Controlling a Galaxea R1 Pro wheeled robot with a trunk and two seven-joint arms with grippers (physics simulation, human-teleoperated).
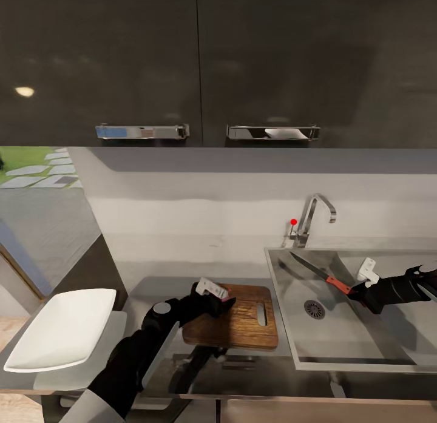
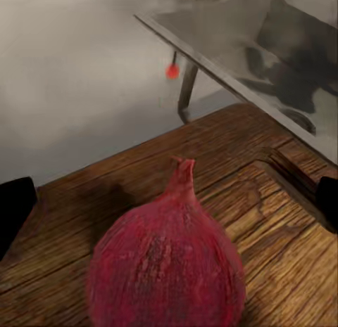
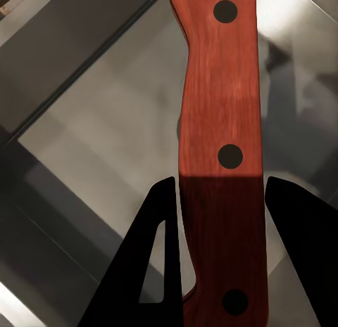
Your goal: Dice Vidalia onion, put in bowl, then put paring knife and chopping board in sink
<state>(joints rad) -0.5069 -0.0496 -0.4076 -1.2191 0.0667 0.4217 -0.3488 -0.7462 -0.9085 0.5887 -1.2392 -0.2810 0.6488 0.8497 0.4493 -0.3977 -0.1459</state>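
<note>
The right hand grips the knife handle over the sink, right of frame. Lift it level toward the onion on the board. The left hand state I cannot tell.

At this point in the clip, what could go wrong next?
The right gripper straddles the paring knife handle inside the sink; a loose pinch could let the long blade swing or drop. The onion is round and sits on the chopping board by the left gripper, so it may roll.
</note>
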